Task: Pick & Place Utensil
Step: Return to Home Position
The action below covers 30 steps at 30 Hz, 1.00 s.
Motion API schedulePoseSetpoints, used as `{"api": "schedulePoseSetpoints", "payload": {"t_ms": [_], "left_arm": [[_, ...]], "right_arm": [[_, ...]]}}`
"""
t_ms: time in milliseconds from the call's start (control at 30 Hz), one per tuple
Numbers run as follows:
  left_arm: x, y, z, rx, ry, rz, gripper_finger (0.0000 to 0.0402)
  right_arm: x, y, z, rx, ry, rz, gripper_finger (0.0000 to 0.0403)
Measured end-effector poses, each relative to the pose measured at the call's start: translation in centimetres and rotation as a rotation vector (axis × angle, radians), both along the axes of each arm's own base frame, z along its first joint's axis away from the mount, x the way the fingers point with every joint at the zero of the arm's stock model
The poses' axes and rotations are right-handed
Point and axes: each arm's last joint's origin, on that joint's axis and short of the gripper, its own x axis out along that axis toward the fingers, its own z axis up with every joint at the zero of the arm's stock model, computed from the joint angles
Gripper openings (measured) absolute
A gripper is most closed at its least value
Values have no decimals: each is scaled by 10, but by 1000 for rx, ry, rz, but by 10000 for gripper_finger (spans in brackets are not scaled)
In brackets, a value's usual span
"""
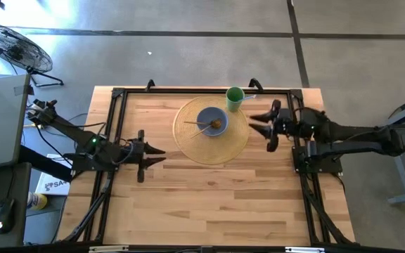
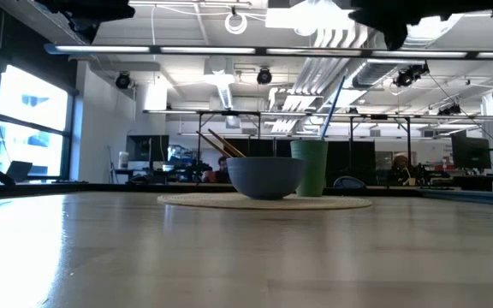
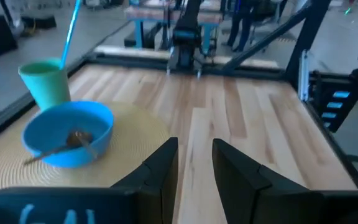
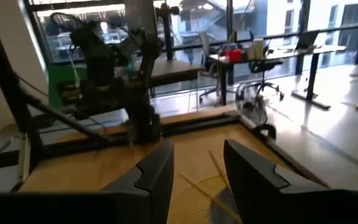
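Note:
A blue bowl (image 1: pixel 211 121) stands on a round woven placemat (image 1: pixel 234 144) at the table's far middle. A thin wooden utensil (image 1: pixel 197 128) lies in the bowl, its handle leaning over the rim toward the table's left; it also shows in the low view (image 2: pixel 223 144). A green cup (image 1: pixel 235 98) with a blue straw (image 2: pixel 332 107) stands on the mat's far edge. My right gripper (image 1: pixel 259 121) hovers open at the mat's right edge, pointing at the bowl. My left gripper (image 1: pixel 157 155) waits open, left of the mat.
A black frame (image 1: pixel 188 92) runs around the table's far, left and right sides. Bare wooden tabletop (image 1: pixel 209 204) stretches from the mat to the near edge. A fan (image 1: pixel 13 46) stands on the floor beyond the far left corner.

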Motion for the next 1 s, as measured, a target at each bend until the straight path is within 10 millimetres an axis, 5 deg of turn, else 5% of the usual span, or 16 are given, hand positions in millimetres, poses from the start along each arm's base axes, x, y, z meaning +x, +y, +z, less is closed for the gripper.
{"api": "schedulePoseSetpoints", "payload": {"t_ms": [300, 500, 667, 1000], "left_arm": [[-7, 7, -12, 48, -75, 94, 96], [-8, 8, -14, 64, -66, 113, 96], [-10, 8, -15, 86, -48, 102, 96], [-12, 11, -27, 65, -103, 135, 96]], "right_arm": [[0, 3, -73, 215, 111, 27, 134], [-5, 15, -96, 127, 16, -9, 134], [-14, 34, -104, 35, -38, 35, 134], [-38, 45, -87, -22, -67, 156, 134]]}}
